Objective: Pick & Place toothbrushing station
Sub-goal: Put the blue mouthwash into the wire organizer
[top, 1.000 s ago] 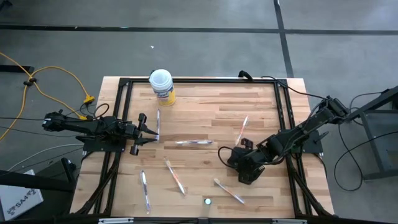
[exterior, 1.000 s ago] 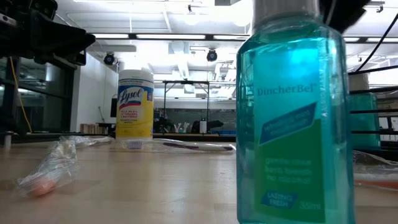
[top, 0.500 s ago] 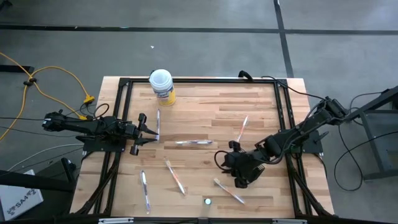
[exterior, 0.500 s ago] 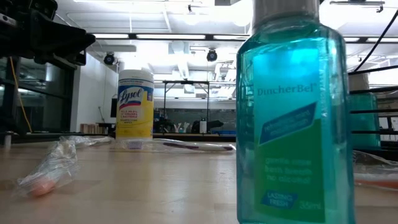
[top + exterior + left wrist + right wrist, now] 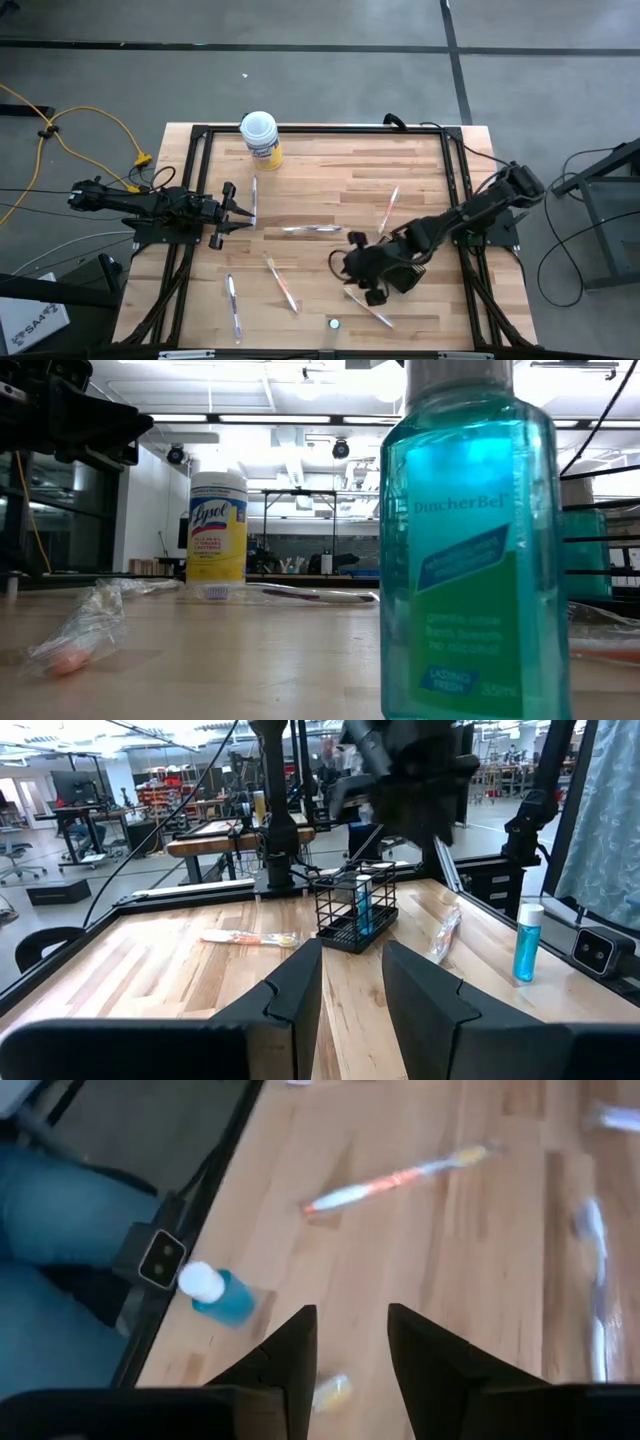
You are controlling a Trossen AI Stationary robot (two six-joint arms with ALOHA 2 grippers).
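The toothbrushing station (image 5: 355, 910) shows in the left wrist view as a small black wire-grid holder with something blue inside. It stands on its base on the wooden table. In the high view the right arm covers it. My right gripper (image 5: 352, 268) is open and empty above the table's near middle, beside the station; its wrist view (image 5: 350, 1340) looks down on toothbrushes on the wood. My left gripper (image 5: 245, 212) waits open and empty at the table's left, also seen in its wrist view (image 5: 350, 970).
Several wrapped toothbrushes lie about (image 5: 312, 229) (image 5: 283, 283) (image 5: 368, 307) (image 5: 400, 1177). A blue mouthwash bottle (image 5: 333, 323) (image 5: 470, 540) stands at the near edge. A yellow-labelled canister (image 5: 260, 137) stands far left. A black rail (image 5: 320, 128) frames the table. A person's legs (image 5: 60, 1230) show beyond the near edge.
My right gripper has gone toward the table's left edge and a little toward the near edge, staying open.
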